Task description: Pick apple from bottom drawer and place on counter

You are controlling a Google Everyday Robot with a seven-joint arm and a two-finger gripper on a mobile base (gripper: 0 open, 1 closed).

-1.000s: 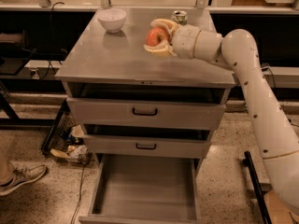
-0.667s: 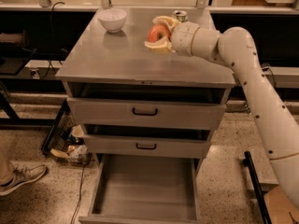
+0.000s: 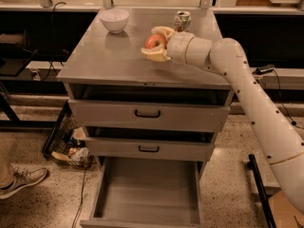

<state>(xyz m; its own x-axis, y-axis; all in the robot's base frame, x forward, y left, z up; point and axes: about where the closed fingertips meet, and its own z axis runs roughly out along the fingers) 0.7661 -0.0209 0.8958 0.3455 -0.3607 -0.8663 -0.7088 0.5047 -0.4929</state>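
My gripper is over the middle of the grey counter, reaching in from the right on the white arm. Its pale fingers are shut on the red apple, one finger above it and one below. The apple sits just above the counter surface; I cannot tell whether it touches. The bottom drawer is pulled fully out at the foot of the cabinet, and its flat grey floor is bare.
A white bowl stands at the counter's back left. A crumpled can stands at the back, just behind the gripper. The two upper drawers are slightly open. A person's shoe and clutter lie on the floor at left.
The gripper with the apple has shifted slightly to the left and a little lower; the apple stays held.
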